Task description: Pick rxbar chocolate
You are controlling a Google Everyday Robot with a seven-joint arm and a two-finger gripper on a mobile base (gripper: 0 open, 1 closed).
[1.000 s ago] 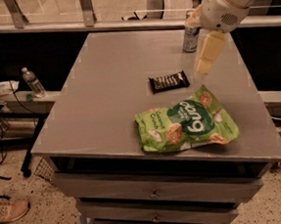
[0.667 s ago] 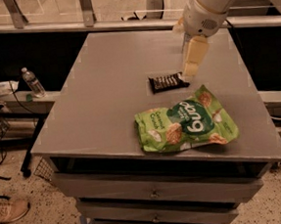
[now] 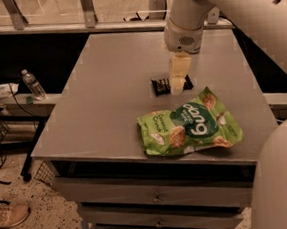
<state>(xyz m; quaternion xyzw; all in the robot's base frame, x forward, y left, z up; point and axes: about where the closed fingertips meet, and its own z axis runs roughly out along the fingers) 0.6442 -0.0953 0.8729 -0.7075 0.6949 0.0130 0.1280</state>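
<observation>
Pale cream gripper (image 3: 177, 85) is hanging right over the small black-wrapped rxbar chocolate (image 3: 160, 86), covering its middle; it is spread open. Bar is lying flat on the grey metal table (image 3: 106, 89), near the large green snack bag (image 3: 190, 127).

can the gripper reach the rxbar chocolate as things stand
Probably yes: the gripper hangs right over the rxbar chocolate, nothing covers the bar, and the green bag lies beside it, not on it.

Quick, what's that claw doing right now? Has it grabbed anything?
Claw: low over the rxbar chocolate on the table; it is open and not holding the bar.
</observation>
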